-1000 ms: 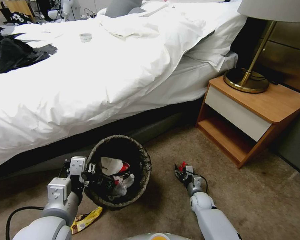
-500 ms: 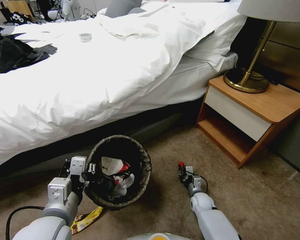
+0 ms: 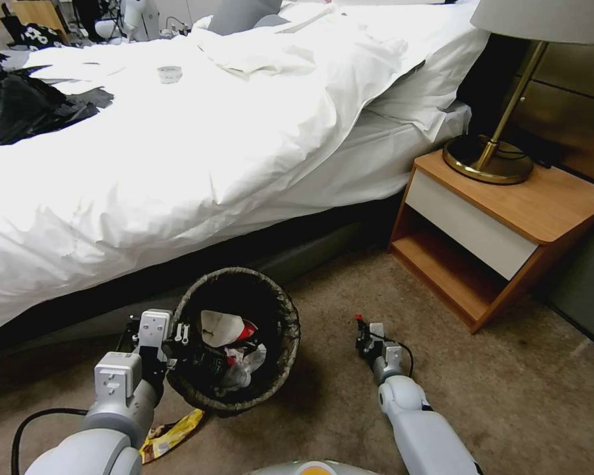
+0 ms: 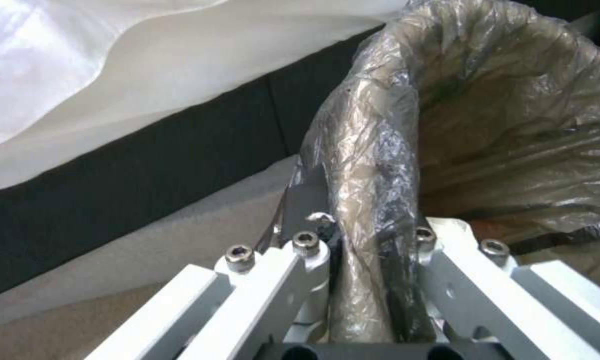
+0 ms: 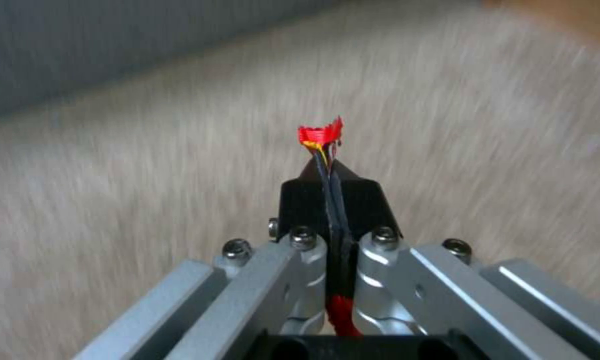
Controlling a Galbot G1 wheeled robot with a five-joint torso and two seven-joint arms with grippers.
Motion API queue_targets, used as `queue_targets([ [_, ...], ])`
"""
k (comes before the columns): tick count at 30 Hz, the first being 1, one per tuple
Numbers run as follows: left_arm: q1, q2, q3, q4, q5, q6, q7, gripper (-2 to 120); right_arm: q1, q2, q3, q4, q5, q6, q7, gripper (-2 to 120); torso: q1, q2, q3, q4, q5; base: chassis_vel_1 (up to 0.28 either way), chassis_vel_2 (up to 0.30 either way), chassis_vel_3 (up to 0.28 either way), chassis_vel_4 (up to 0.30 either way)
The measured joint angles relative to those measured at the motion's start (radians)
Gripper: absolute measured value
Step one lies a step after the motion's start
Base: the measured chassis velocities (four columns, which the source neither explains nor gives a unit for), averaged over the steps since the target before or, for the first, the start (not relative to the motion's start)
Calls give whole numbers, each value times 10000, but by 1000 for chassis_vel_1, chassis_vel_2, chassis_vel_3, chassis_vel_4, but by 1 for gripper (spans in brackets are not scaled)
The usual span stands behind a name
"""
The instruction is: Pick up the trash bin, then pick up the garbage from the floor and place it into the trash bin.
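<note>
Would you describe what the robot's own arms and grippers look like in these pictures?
Both arms have smooth light grey rounded shells and blocky white wrist housings. A black cable loops beside the left arm and a thinner one curls by the right wrist. The left gripper and right gripper share silver angular linkage bars fixed with hex-socket screws; the right one's fingertips are black wedge-shaped pads.

Trash bin (image 3: 280,356) liner dark brown-black, crinkled; red and white litter inside. Wrapper (image 5: 321,136) red (yellow streak at base). Yellow wrapper (image 3: 171,433) on beige floor (image 3: 508,409).
</note>
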Motion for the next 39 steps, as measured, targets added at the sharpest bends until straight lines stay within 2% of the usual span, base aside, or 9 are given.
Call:
queue_targets([
  [3, 1, -4, 29, 0, 0, 8, -4, 5, -262, -281, -6, 1180, 275, -435, -14, 0, 0, 0, 0, -1, -3, 0, 0, 0, 0],
  [6, 11, -34, 117, 0, 0, 35, -20, 5, -675, -925, -61, 3571, 439, -880, -172, 0, 0, 0, 0, 0, -3, 0, 0, 0, 0],
  [11, 38, -58, 180, 0, 3, 52, -25, 5, -947, -1417, -166, 5316, 703, -1394, -491, 0, 0, 0, 0, -1, -1, 0, 0, 0, 0],
  [13, 55, -76, 188, 0, 10, 54, -26, 5, -1254, -1885, -335, 6916, 1204, -1983, -912, 0, 0, 0, -1, 0, -1, 0, 0, 0, 0],
  [15, 59, -80, 190, 0, 11, 54, -27, 5, -1318, -1985, -380, 7231, 1315, -2107, -989, 0, 0, 0, 0, -1, -1, 0, 0, 0, 0],
  [17, 60, -92, 207, 0, 18, 56, -29, 5, -1585, -2429, -620, 8492, 1822, -2687, -1237, 0, 0, 0, -1, 0, -2, 0, 0, 0, 0],
  [23, 55, -91, 273, 0, 32, 57, -30, 5, -1737, -2833, -1106, 9860, 2226, -3303, -1375, 0, 0, 0, -1, -1, -2, 0, 0, 0, 0],
  [26, 53, -78, 348, 0, 42, 63, -33, 5, -1752, -3177, -1980, 11116, 2707, -4008, -1336, 0, 0, 0, -1, 0, -3, 0, 0, 0, 0],
  [39, 61, -121, 496, 0, 95, 79, -40, 5, -1473, -3433, -4481, 11424, 2131, -4545, -860, 0, 0, 0, 0, 0, -1, 0, 0, 0, 0],
])
